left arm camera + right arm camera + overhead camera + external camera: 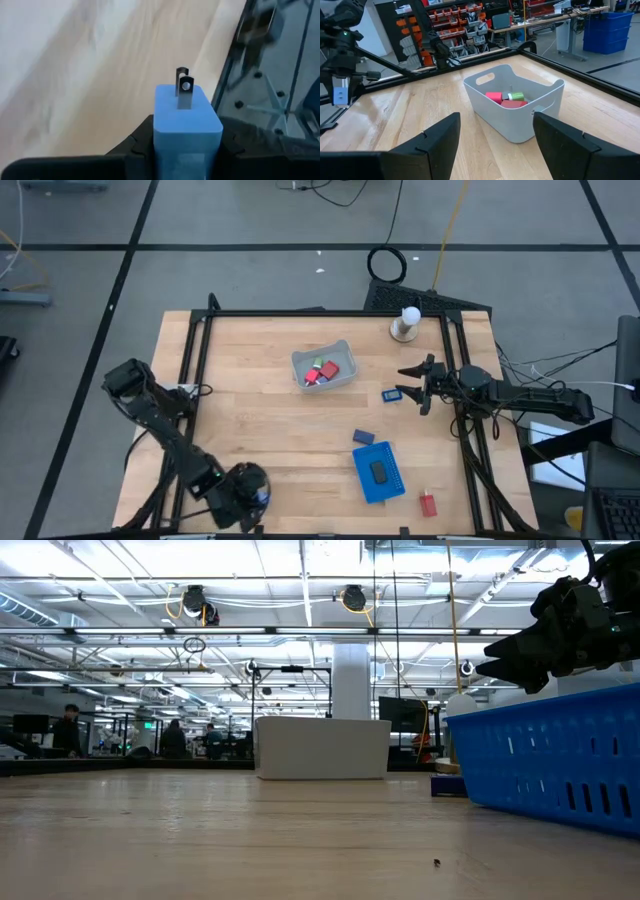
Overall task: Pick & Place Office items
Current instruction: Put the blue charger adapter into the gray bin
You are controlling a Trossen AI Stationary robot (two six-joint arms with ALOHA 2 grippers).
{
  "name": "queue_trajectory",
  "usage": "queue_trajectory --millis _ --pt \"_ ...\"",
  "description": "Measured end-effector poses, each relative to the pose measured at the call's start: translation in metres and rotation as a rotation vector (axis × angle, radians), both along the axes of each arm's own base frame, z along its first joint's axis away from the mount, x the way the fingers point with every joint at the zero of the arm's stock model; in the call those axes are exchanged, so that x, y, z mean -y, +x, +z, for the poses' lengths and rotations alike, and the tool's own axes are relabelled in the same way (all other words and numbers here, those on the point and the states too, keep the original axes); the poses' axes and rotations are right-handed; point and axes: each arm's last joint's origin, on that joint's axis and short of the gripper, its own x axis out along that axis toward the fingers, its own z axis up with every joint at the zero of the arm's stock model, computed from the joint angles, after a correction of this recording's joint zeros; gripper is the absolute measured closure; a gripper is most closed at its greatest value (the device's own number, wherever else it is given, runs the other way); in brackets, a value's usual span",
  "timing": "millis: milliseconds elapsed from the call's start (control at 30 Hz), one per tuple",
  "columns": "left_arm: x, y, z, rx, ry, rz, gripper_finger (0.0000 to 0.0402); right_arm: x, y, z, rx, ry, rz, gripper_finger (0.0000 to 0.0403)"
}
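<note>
Table (260,430): pale bin (325,368) mid-back holds red and green items (506,98). Blue tray (378,473) front-right carries 1 black piece (379,471). Left gripper (186,145) at front-left edge, clamped on light-blue plug (186,120). Right gripper (412,383) right of bin, fingers apart, empty.

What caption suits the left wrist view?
Left gripper shut on a light blue plug block, prongs up, above the wooden table.

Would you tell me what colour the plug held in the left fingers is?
Light blue plug, with silver prongs; left wrist view shows it best.
</note>
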Motion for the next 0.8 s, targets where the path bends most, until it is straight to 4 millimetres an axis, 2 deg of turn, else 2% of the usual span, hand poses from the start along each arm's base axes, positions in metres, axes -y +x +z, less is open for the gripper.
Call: queue_trajectory --millis 200,500,667,800 --pt "-0.021 0.040 0.021 0.099 0.040 0.006 0.0291 0.000 0.000 0.000 0.000 0.000 0.000 0.0160" --pt "-0.074 0.101 0.062 0.253 0.103 0.089 0.0291 0.000 0.000 0.000 0.000 0.000 0.000 0.0160" --pt "-0.106 0.127 0.090 0.342 0.146 0.157 0.0291 0.000 0.000 0.000 0.000 0.000 0.000 0.0161" --pt "-0.132 0.140 0.105 0.384 0.190 0.195 0.0291 0.000 0.000 0.000 0.000 0.000 0.000 0.0161"
